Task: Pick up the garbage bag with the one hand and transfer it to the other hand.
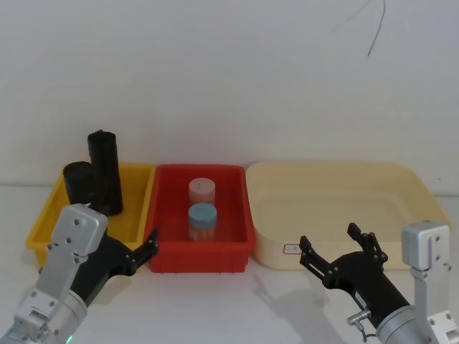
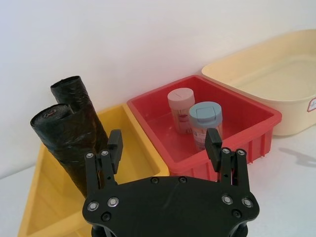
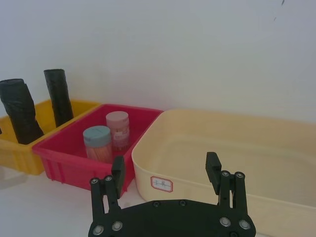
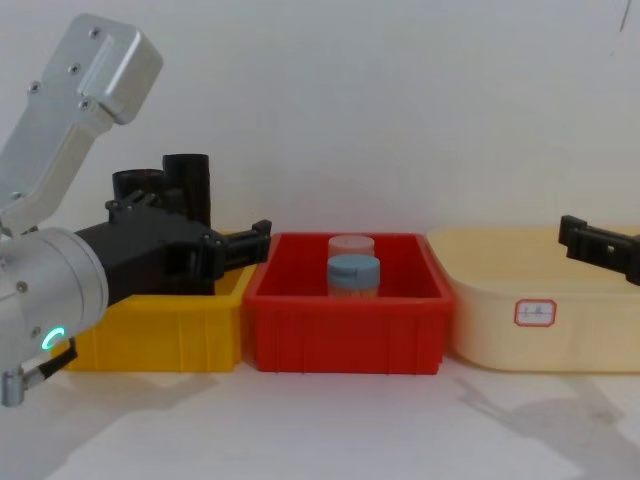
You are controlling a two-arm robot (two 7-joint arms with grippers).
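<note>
The garbage bag (image 1: pixel 77 183) is the shorter, crinkled black roll standing at the back left of the yellow bin (image 1: pixel 44 223). In the left wrist view the garbage bag (image 2: pixel 63 143) rises just beyond my left finger, and it also shows in the right wrist view (image 3: pixel 19 112). A taller, smoother black roll (image 1: pixel 105 170) stands right beside it. My left gripper (image 1: pixel 140 251) hovers open in front of the yellow bin's near right corner, holding nothing. Open and empty too, my right gripper (image 1: pixel 330 241) hangs before the cream tub (image 1: pixel 409 188).
A red bin (image 1: pixel 166 261) between the yellow bin and the cream tub holds two capped jars, one pink-lidded (image 1: pixel 201 189) and one blue-lidded (image 1: pixel 202 213). All three containers stand against a white wall. Bare white table lies in front of them.
</note>
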